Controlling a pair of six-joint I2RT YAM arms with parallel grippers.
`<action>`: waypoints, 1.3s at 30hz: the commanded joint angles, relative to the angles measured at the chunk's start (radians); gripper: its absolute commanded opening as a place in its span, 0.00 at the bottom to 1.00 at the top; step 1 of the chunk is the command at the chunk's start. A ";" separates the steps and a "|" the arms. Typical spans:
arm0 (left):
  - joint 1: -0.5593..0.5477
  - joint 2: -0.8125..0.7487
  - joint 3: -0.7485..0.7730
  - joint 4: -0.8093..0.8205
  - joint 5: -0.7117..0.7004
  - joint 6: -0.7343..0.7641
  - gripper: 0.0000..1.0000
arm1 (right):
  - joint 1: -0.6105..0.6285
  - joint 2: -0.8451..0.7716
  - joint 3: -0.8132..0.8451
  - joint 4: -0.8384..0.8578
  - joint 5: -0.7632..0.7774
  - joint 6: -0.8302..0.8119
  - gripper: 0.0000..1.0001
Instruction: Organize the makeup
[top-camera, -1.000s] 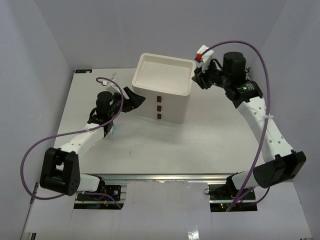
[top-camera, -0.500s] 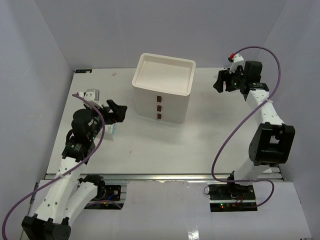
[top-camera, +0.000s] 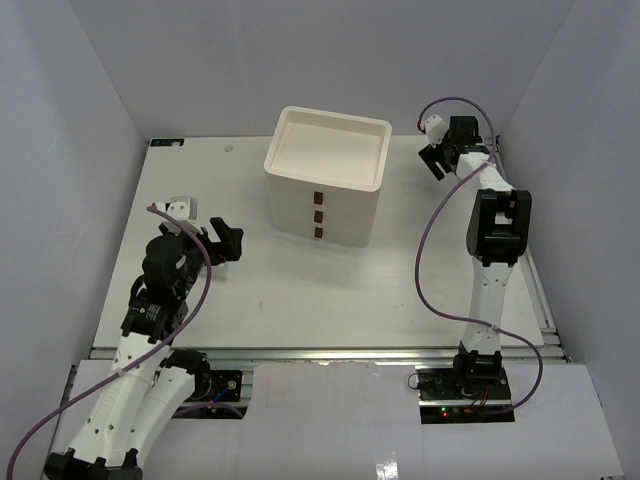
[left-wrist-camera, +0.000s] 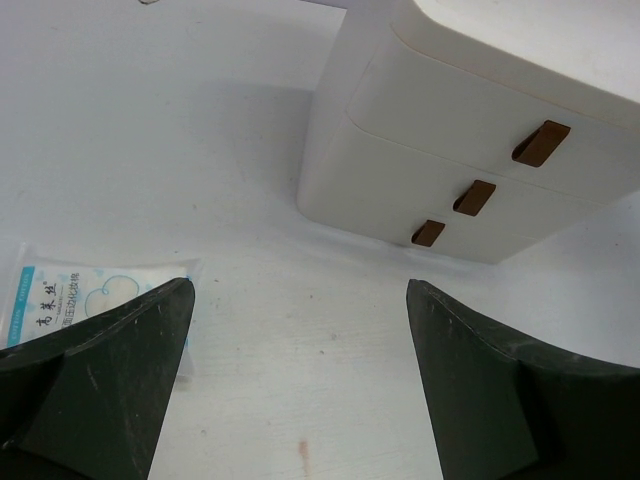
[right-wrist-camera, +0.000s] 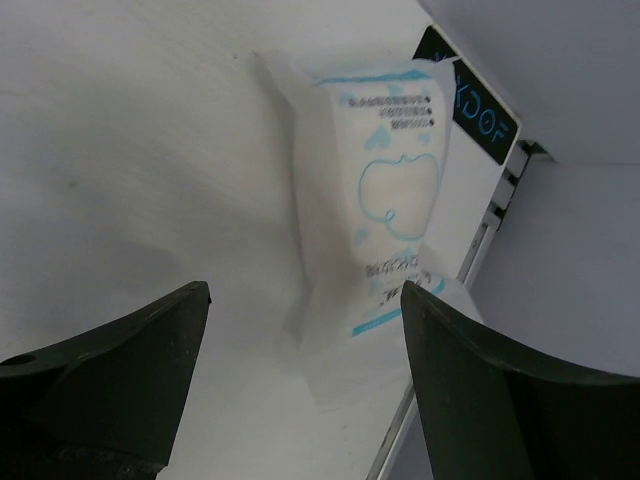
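A flat white sachet with blue print (left-wrist-camera: 70, 300) lies on the white table, partly hidden under the left finger of my left gripper (left-wrist-camera: 300, 285). This gripper is open, with bare table between its fingers. In the top view my left gripper (top-camera: 226, 244) hovers left of the box. Another white sachet with blue print (right-wrist-camera: 385, 210) lies by the table's back right edge. My right gripper (right-wrist-camera: 303, 292) stands open just over its near end, holding nothing. From above, my right gripper (top-camera: 436, 163) is at the back right. No other makeup is in view.
The big cream three-drawer box (top-camera: 325, 195) with brown handles (left-wrist-camera: 540, 143) stands at the middle back, all drawers shut and its top tray (top-camera: 330, 150) empty. A black label (right-wrist-camera: 470, 100) marks the table's right rim. Grey walls close in on three sides.
My left arm has drawn back from the box's left side toward the near left. My right arm has swung from the box's back right corner to the table's back right, its jaws now open.
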 joint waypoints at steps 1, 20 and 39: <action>0.002 -0.002 -0.006 -0.006 -0.019 0.016 0.98 | -0.002 0.097 0.168 0.069 0.152 -0.162 0.83; 0.003 -0.011 -0.006 -0.013 -0.040 0.014 0.98 | -0.002 0.178 0.150 0.114 0.210 -0.224 0.14; 0.002 -0.049 -0.014 -0.009 0.001 -0.003 0.98 | 0.056 -0.850 -0.652 0.084 -0.546 0.310 0.08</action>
